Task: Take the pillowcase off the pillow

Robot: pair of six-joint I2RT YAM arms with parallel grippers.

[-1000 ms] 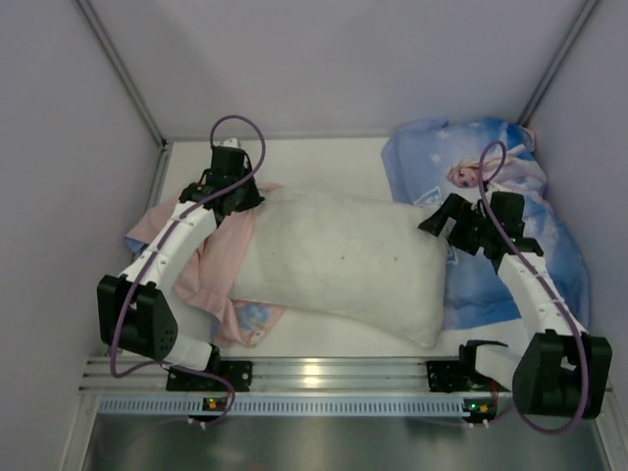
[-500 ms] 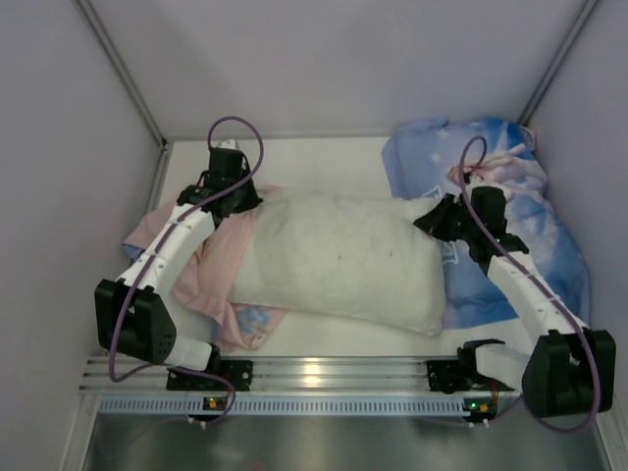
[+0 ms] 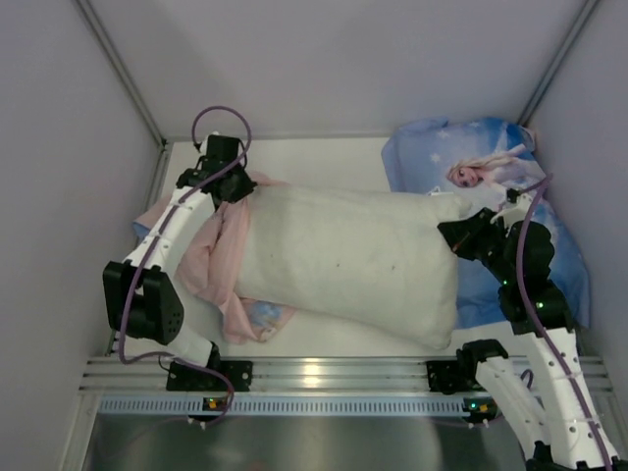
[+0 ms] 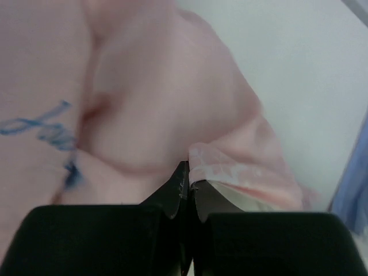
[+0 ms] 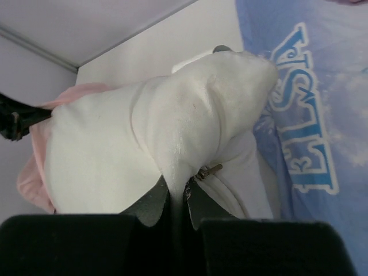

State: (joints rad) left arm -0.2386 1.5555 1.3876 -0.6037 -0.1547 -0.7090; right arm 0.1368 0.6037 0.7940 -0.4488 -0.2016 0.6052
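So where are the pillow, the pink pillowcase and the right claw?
pillow (image 3: 343, 260): top view, middle of its white face.
pillowcase (image 3: 221, 257): top view, bunched pink folds.
right claw (image 5: 177, 185): right wrist view, between its fingertips.

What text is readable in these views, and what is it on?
"ELSA": large blue letters, seen sideways, on the blue printed fabric.
Blue cursive script on the pink pillowcase: too blurred to read.
Nothing else is legible.
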